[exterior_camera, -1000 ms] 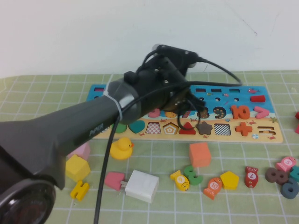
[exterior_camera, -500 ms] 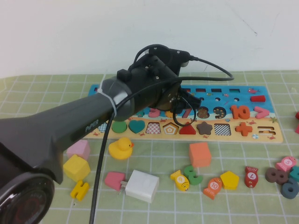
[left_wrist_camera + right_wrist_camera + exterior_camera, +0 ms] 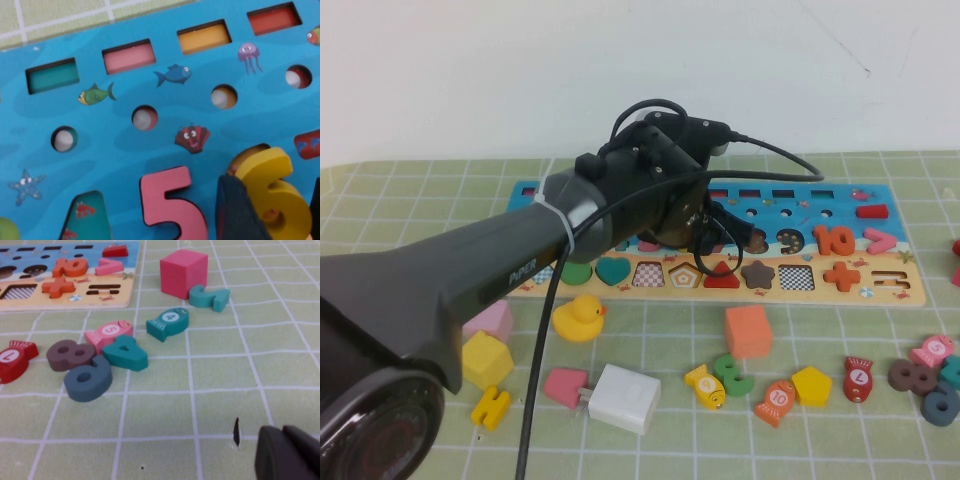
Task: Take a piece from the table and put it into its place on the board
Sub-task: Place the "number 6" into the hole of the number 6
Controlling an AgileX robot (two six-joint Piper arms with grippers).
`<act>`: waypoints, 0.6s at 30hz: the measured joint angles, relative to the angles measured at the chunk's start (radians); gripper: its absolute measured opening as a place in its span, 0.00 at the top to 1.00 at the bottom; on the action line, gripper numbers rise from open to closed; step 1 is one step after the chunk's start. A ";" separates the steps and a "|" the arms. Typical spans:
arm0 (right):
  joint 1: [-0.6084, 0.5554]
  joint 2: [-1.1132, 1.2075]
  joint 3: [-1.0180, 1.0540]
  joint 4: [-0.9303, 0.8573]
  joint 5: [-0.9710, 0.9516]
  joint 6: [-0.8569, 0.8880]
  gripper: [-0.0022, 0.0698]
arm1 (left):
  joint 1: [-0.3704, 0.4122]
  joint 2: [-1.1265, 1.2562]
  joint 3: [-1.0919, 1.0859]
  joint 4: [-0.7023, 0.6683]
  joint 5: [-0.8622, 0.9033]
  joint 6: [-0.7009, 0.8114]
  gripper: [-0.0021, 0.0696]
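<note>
The yellow numeral 6 [image 3: 275,192] is held tilted between the dark fingers [image 3: 240,212] of my left gripper [image 3: 277,215], just above the blue part of the board [image 3: 125,145], beside the seated pink 5 [image 3: 170,205]. Its lower edge sits at a cutout; I cannot tell whether it touches. In the high view the left arm's wrist [image 3: 670,165] covers the middle of the board [image 3: 880,285] and hides the gripper and the 6. My right gripper [image 3: 287,452] is shut and empty, low over the green mat, out of the high view.
In front of the board lie a yellow duck [image 3: 578,318], a white plug block [image 3: 623,398], an orange cube [image 3: 748,330], a yellow fish [image 3: 705,386] and a yellow H-like piece [image 3: 491,407]. Near the right gripper lie a pink cube [image 3: 183,270], a teal fish [image 3: 168,323] and several numerals.
The left arm's wrist has shifted a little left, then back right and lower, over the middle of the board. The loose pieces on the mat have not moved.
</note>
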 joint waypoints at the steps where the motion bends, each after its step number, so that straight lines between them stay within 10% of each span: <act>1: 0.000 0.000 0.000 0.000 0.000 0.000 0.97 | 0.000 0.002 0.000 0.000 0.000 0.002 0.60; 18: 0.000 0.000 0.000 0.000 0.000 0.000 0.97 | 0.000 0.016 -0.001 0.010 -0.014 0.014 0.60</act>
